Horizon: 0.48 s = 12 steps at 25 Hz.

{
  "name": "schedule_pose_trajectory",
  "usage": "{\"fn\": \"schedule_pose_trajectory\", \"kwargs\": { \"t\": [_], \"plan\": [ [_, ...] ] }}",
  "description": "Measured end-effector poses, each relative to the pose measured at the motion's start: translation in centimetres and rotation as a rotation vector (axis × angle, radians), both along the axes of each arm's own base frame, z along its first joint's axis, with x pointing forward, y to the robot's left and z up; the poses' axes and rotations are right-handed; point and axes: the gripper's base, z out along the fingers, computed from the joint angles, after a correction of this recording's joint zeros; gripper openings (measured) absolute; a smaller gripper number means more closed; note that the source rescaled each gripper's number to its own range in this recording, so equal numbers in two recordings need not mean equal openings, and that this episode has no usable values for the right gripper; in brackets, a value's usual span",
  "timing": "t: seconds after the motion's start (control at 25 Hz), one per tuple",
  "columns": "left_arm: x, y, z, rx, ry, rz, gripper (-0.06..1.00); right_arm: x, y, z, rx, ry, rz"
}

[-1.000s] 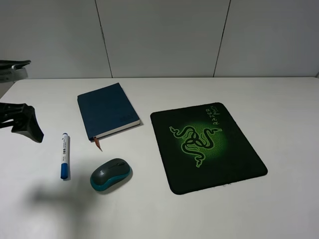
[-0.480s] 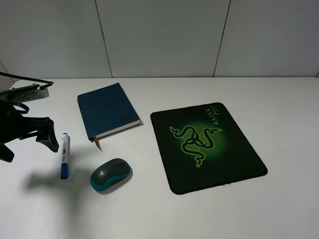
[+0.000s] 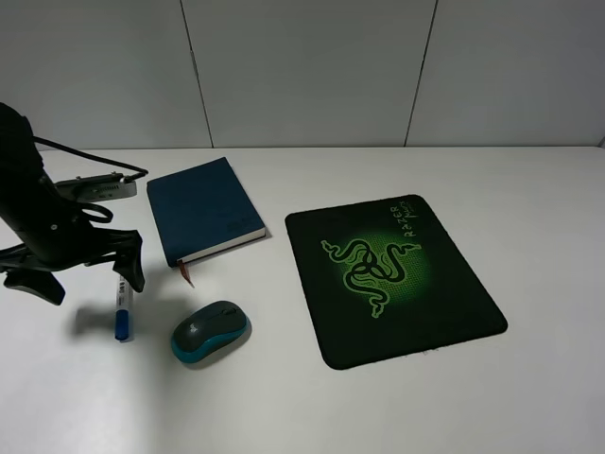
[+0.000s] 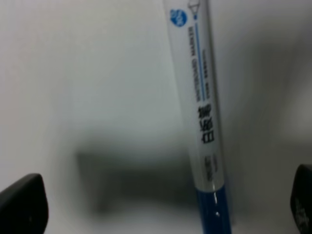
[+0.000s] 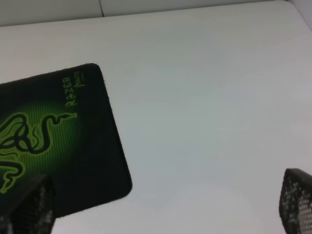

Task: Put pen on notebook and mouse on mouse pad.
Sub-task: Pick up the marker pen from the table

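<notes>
The pen (image 3: 121, 310) lies on the white table with its blue cap toward the front edge. Over it hangs my left gripper (image 3: 87, 274), open, one finger (image 3: 133, 264) just above the barrel. Up close in the left wrist view, the pen (image 4: 199, 107) lies between the spread fingertips (image 4: 22, 204), nearer one side. The dark blue notebook (image 3: 203, 210) rests behind the pen, and the mouse (image 3: 210, 331) sits to its right. The black mouse pad (image 3: 392, 279) lies at centre right. My right gripper (image 5: 163, 207) is open above the table, beside the mouse pad (image 5: 48, 141), and is out of the high view.
A grey panelled wall (image 3: 312, 66) runs along the back of the white table (image 3: 529, 208). The left arm (image 3: 28, 189) and its cable rise over the table's left edge.
The left arm has swung right and down from the table's left edge, and its open gripper now hangs over the pen. Pen, mouse, notebook and pad have not moved.
</notes>
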Motion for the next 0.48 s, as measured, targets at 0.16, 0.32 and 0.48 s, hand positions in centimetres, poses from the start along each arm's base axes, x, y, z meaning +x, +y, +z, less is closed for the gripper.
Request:
{"fn": "schedule_pose_trajectory", "kwargs": {
  "t": [0.16,0.32,0.48],
  "plan": [
    [0.7,-1.0,-0.8,0.02,0.014,-0.012,1.0,0.0,0.0,0.0,0.0,0.0,0.0],
    [1.0,-1.5,-1.5,0.021,0.011,-0.017,1.0,0.0,0.0,0.0,0.0,0.0,0.0],
    [1.0,-1.5,-1.7,0.026,0.01,-0.007,1.0,0.0,0.0,0.0,0.0,0.0,0.0]
  ]
}}
